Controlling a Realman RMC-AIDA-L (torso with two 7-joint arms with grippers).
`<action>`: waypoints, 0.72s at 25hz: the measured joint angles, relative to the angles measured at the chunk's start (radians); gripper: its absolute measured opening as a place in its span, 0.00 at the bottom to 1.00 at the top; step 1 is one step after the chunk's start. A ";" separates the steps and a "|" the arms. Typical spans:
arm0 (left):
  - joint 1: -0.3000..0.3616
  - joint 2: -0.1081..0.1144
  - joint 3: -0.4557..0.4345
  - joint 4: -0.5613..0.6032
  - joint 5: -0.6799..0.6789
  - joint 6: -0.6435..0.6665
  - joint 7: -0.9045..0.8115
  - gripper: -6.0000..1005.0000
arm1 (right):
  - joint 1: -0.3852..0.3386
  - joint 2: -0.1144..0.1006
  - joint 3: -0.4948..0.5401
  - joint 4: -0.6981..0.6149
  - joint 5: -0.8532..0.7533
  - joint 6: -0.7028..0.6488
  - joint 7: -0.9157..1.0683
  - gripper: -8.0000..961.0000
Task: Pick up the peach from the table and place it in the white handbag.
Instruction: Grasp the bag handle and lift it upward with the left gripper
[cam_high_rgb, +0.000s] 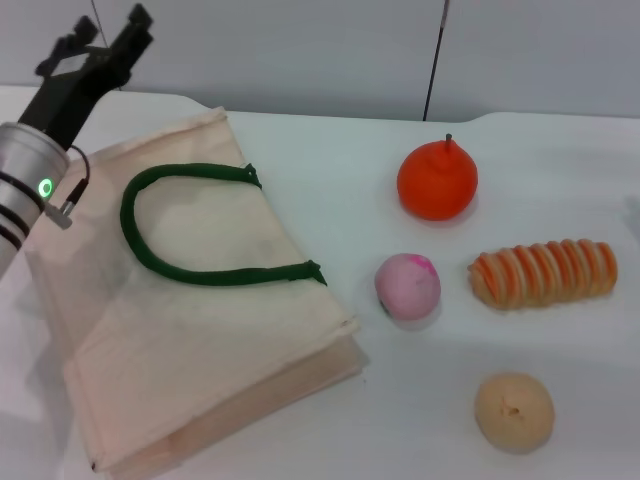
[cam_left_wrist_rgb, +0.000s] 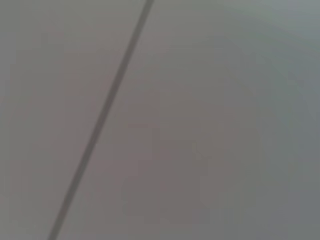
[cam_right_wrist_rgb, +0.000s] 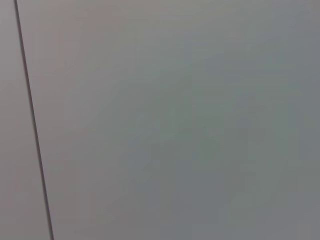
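**Peach on the table, left claw raised at the far corner**

At the far left of the head view, the left claw (cam_high_rgb: 108, 42) hangs above the table's (cam_high_rgb: 300, 160) back edge, its dark fingers pointing up and away toward the wall. They look spread with nothing between them, though how far apart they stand I cannot tell for sure. A green light glows on the silver wrist behind it.

Just below and to the right of the claw lies the white handbag (cam_high_rgb: 210, 350), flat on the table, its far corner reaching close under the claw. Its dark green handles (cam_high_rgb: 180, 225) curve in a loop across the upper face of the cloth.

Farther right of the claw, well clear of it and just beside the bag's right edge without touching, sits the peach (cam_high_rgb: 407, 286), pale pink with a magenta blush on top. Beyond the peach stands an orange fruit (cam_high_rgb: 437, 180) with a short stem. To the right of the peach lies an orange-and-cream striped bread roll (cam_high_rgb: 543, 273), and nearer the camera rests a tan dimpled ball (cam_high_rgb: 514, 410).

Both wrist views show only a plain grey surface crossed by a thin dark line. The right claw appears in no view.
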 joint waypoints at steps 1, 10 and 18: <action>-0.008 0.004 0.000 -0.020 0.040 -0.009 -0.048 0.86 | -0.001 0.000 0.000 0.000 0.000 -0.001 0.000 0.93; -0.133 0.020 0.012 -0.446 0.546 0.032 -0.786 0.86 | -0.009 -0.002 0.000 0.000 0.001 -0.003 0.000 0.93; -0.207 0.054 0.012 -0.776 0.932 0.293 -1.129 0.86 | -0.012 -0.003 0.000 0.000 0.003 -0.003 0.000 0.93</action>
